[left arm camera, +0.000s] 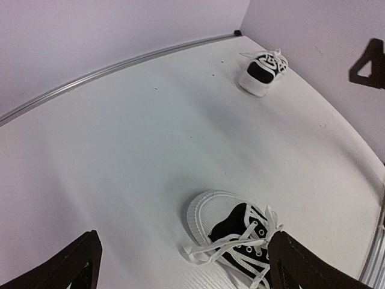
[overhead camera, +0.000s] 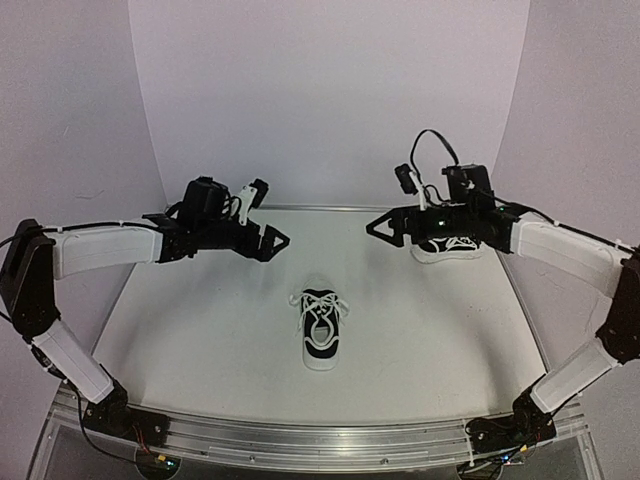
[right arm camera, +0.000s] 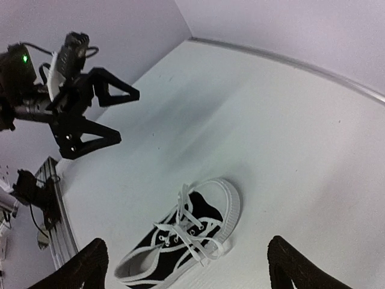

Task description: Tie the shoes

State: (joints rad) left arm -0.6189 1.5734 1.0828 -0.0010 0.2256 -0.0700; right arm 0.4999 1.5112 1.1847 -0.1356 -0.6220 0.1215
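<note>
Left claw [overhead camera: 280, 239] and right claw [overhead camera: 375, 225] hang spread wide, grasping nothing.
Between and below them, on the smooth white worktop [overhead camera: 200, 340], lies one shoe [overhead camera: 322, 350]: black canvas, ribbed white rubber toe, flat white laces [overhead camera: 322, 305] in slack loops, seemingly knotted loosely, not snug. Second shoe [overhead camera: 447, 247] sits beneath the right claw's arm; tied or not, I cannot tell.

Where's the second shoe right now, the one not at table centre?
In the top view the second shoe sits far right on the table, by the back wall, partly hidden under the right arm.
</note>
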